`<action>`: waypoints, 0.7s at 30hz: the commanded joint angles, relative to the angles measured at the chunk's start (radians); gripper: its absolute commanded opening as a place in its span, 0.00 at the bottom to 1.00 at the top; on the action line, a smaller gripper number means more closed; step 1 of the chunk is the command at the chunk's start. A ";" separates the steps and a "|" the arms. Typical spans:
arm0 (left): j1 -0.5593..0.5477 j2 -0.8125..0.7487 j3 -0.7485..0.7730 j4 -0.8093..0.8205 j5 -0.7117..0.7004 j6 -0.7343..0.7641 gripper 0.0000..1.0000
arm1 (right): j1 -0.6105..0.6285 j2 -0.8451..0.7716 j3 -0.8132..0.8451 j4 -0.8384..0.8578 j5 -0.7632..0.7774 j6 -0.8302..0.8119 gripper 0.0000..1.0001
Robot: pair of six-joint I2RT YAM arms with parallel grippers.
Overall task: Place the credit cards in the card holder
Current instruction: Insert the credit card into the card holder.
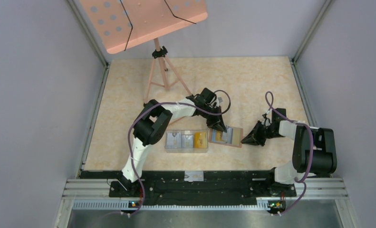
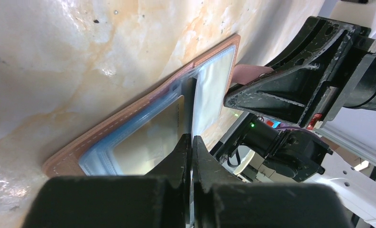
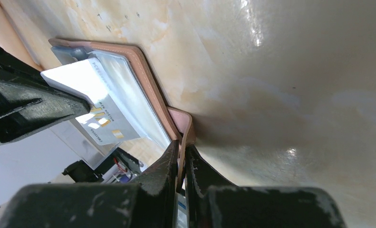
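The brown wallet card holder (image 1: 232,137) lies open on the table, its clear sleeves up; it also shows in the left wrist view (image 2: 81,147) and the right wrist view (image 3: 143,71). My left gripper (image 1: 219,125) (image 2: 191,137) is shut on a pale grey credit card (image 3: 98,107), seen edge-on (image 2: 191,114), with its far end at the wallet's middle sleeve. My right gripper (image 1: 250,138) (image 3: 181,145) is shut on the wallet's brown tab (image 3: 187,124) at its right edge. More grey cards (image 1: 175,140) and a yellow-orange card (image 1: 200,140) lie in a clear tray (image 1: 167,147).
A salmon music stand (image 1: 143,19) on a tripod (image 1: 158,76) stands at the back, behind the left arm. Grey walls close the table on the left, right and back. The black rail with the arm bases (image 1: 200,183) runs along the near edge.
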 commanded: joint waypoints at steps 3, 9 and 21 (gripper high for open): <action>0.004 -0.004 -0.006 0.108 -0.042 -0.055 0.00 | -0.004 0.018 -0.004 0.015 0.000 -0.021 0.00; -0.016 0.018 -0.010 0.155 -0.027 -0.094 0.00 | -0.003 0.030 -0.007 0.025 -0.010 -0.019 0.00; -0.034 0.003 0.079 -0.135 -0.165 0.114 0.27 | -0.003 0.035 -0.008 0.029 -0.014 -0.020 0.00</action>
